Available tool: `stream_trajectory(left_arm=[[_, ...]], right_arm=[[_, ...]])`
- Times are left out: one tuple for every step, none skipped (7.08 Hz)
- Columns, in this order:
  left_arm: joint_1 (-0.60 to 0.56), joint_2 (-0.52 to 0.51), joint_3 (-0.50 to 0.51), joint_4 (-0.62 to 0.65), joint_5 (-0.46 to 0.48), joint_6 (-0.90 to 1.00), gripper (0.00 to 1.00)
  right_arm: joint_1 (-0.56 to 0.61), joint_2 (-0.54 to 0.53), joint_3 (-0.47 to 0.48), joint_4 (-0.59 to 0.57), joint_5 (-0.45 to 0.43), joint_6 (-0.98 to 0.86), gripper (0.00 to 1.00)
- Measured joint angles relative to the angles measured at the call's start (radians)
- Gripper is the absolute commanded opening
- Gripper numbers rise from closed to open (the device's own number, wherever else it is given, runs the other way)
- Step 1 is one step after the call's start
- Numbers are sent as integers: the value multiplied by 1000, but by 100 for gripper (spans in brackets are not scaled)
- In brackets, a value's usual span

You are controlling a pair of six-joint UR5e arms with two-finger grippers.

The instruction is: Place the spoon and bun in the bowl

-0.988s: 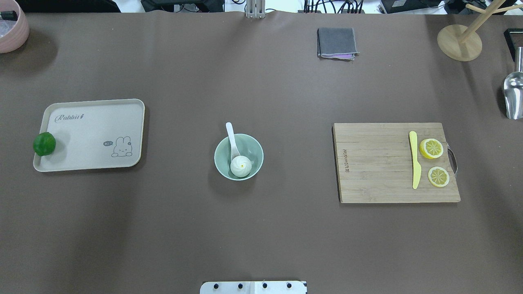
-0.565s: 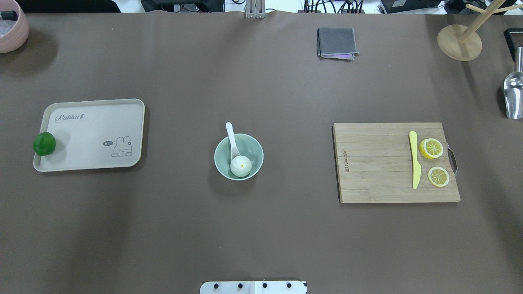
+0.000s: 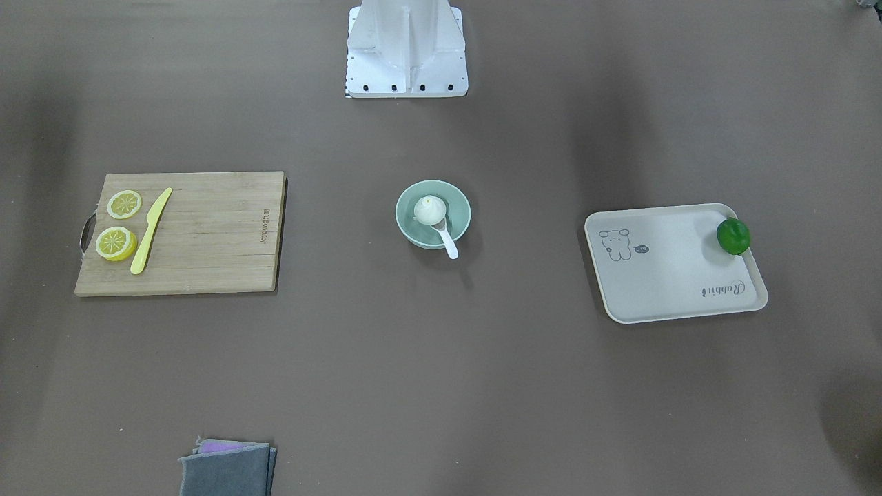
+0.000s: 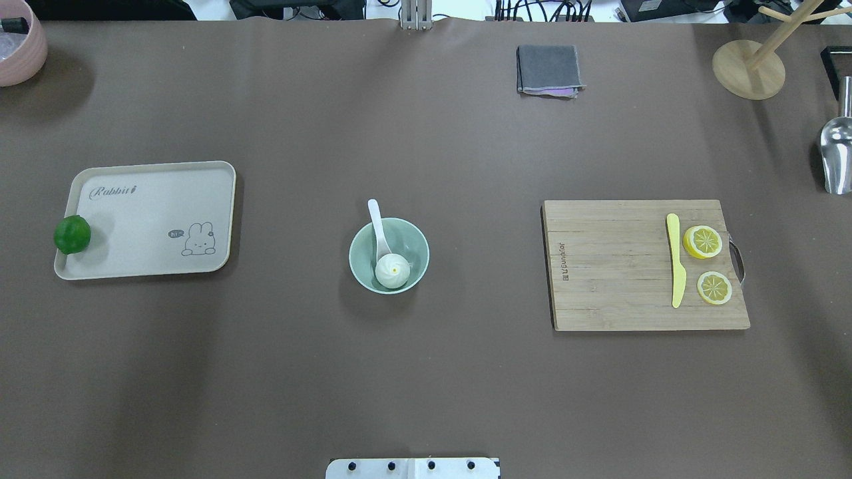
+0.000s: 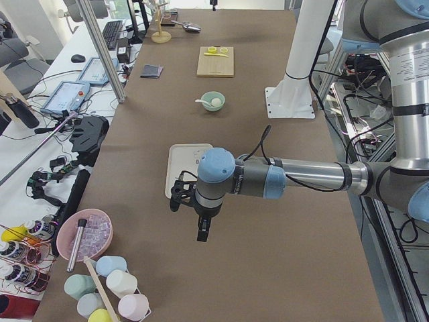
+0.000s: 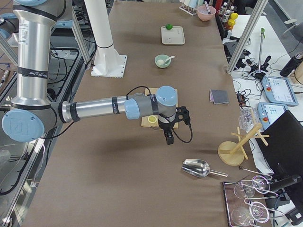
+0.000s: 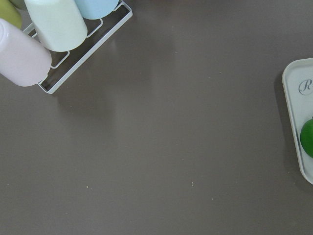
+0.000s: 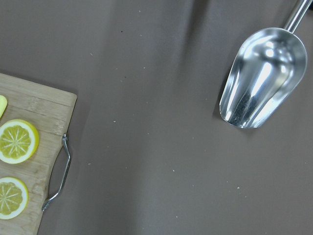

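Bun [image 4: 393,271]: inside the bowl, robot-side half, resting against the spoon's scoop.
Spoon [image 4: 377,223]: scoop down in the bowl; handle leans over the far rim, likely too long to lie flat.
Bowl [image 4: 417,234]: middle of worktop, holds both, so task looks done.
Left gripper [image 5: 201,231]: parked over left end near tray [image 4: 146,226]; nothing seen in it, opening cannot tell.
Right gripper [image 6: 168,138]: parked over right end by cutting board [image 4: 612,266]; same, cannot tell.
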Motion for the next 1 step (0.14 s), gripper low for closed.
stream_trajectory(left_arm=[[0,3,-3,-1,-4,0,99]], right_arm=[[0,0,1,0,0,0,100]])
